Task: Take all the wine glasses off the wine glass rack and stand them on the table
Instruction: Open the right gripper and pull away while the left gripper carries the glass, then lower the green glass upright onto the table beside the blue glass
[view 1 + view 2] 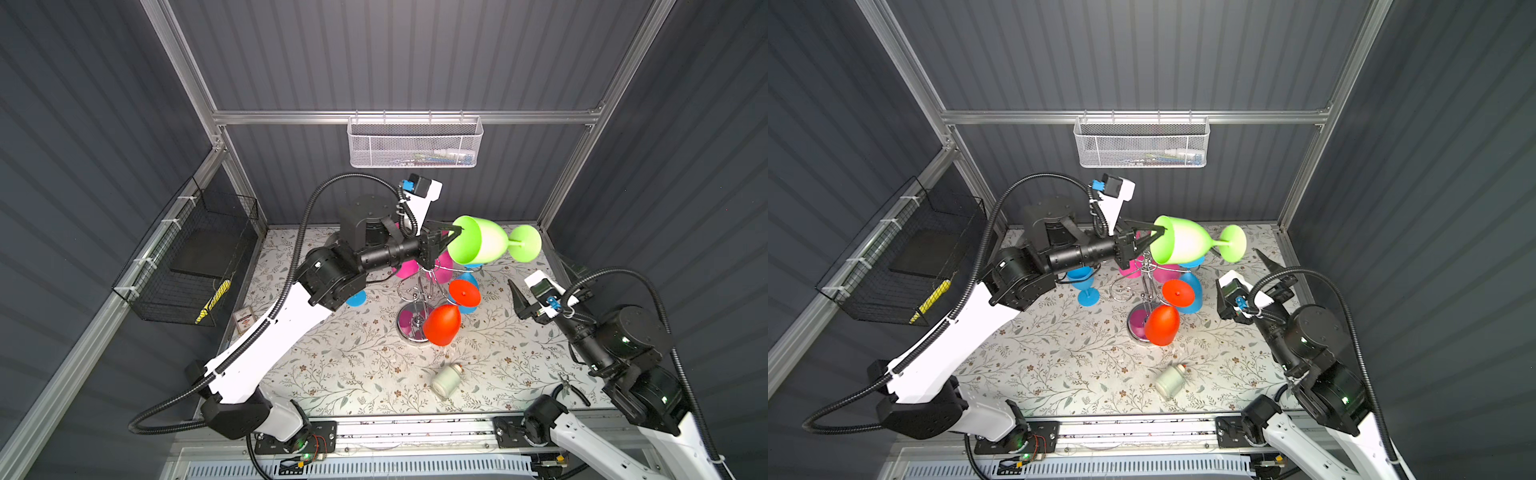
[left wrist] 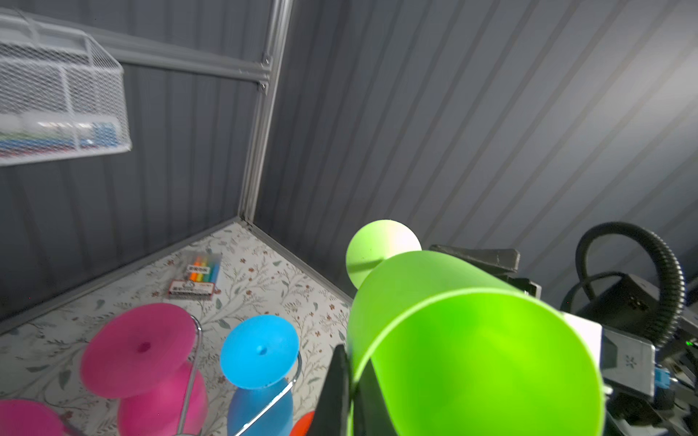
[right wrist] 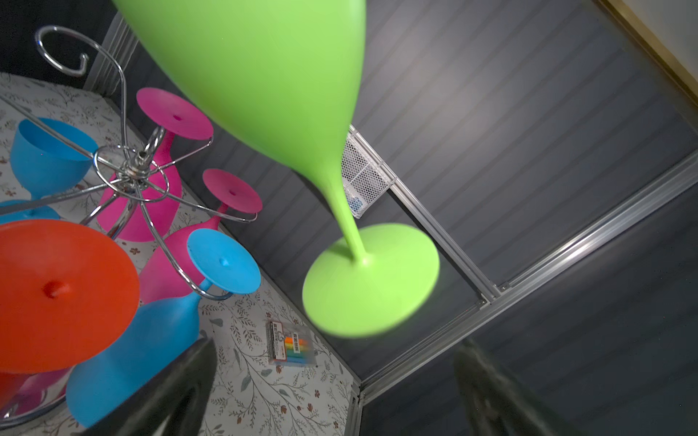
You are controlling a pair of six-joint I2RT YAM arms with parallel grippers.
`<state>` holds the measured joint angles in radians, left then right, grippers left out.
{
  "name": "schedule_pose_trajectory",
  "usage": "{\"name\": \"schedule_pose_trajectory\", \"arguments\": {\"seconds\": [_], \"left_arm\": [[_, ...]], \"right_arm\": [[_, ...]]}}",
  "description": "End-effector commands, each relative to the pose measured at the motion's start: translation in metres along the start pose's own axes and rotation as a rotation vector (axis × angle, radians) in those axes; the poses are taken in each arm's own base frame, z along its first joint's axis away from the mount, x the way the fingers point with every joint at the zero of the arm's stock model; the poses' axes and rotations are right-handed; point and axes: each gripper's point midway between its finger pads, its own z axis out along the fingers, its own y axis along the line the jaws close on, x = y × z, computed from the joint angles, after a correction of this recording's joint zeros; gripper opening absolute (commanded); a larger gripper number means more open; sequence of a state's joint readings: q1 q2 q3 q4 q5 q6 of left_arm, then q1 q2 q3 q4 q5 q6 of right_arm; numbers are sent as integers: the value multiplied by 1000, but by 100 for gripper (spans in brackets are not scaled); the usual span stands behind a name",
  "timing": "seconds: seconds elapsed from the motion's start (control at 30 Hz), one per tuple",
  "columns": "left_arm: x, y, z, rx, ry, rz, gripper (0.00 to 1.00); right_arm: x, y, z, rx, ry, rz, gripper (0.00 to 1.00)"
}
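Green wine glass (image 1: 484, 245) lies on its side in the air above the wine glass rack (image 1: 405, 324), clear of its arms, with its foot pointing right. The left gripper (image 1: 457, 232) is clamped on its rim. The right gripper (image 3: 338, 341) hangs wide open and empty beside the rack.

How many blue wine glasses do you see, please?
2: a hanging blue glass on the rack, a standing blue glass on the table. Others may be hidden.
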<state>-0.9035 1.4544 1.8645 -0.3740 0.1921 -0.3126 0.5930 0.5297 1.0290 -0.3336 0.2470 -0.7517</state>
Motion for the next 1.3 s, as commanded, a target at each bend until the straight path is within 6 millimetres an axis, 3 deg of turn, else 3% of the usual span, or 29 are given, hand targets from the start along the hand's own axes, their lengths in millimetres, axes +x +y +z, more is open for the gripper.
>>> {"name": "schedule_pose_trajectory", "arguments": {"seconds": [0.0,0.17,0.33,0.57,0.73,0.93,1.27], "left_arm": [[-52,9,-30,-133,-209,122,0],[-78,21,-71,-297,-306,246,0],[-91,44,-120,-533,-335,358,0],[-89,70,-202,-829,-326,411,0],[-77,88,-250,-1030,-279,427,0],[-45,111,-276,-1207,-126,450,0],[17,138,-285,-1315,91,412,0]], "right_arm": [[-8,-9,-10,37,-56,103,99],[-5,-15,-16,68,-44,140,99],[-4,-24,-21,109,-51,187,99],[-1,-23,-14,134,-51,215,99],[-6,-20,-8,116,-64,230,99],[-7,-18,-2,107,-63,235,99],[-5,-14,2,98,-59,245,99]]}}
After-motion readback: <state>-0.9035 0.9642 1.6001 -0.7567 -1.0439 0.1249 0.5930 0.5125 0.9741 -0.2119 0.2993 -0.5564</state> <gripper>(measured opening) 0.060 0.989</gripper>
